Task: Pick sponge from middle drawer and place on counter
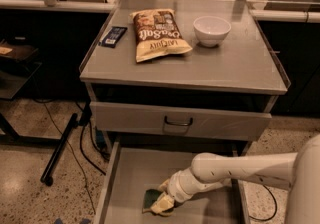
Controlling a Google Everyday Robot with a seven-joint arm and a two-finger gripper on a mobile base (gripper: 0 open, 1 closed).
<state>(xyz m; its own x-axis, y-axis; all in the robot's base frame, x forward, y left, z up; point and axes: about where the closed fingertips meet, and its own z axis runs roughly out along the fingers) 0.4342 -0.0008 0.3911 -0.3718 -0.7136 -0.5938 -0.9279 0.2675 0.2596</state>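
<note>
In the middle drawer (131, 167), the tool (161, 204) sits against the sponge (150, 198) — apparently touching.

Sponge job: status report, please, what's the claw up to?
Gripper down in the middle drawer, at the sponge. Sponge inside the drawer, not yet on the counter. Chip bag, white bowl, blue packet sit on the counter's back half.
</note>
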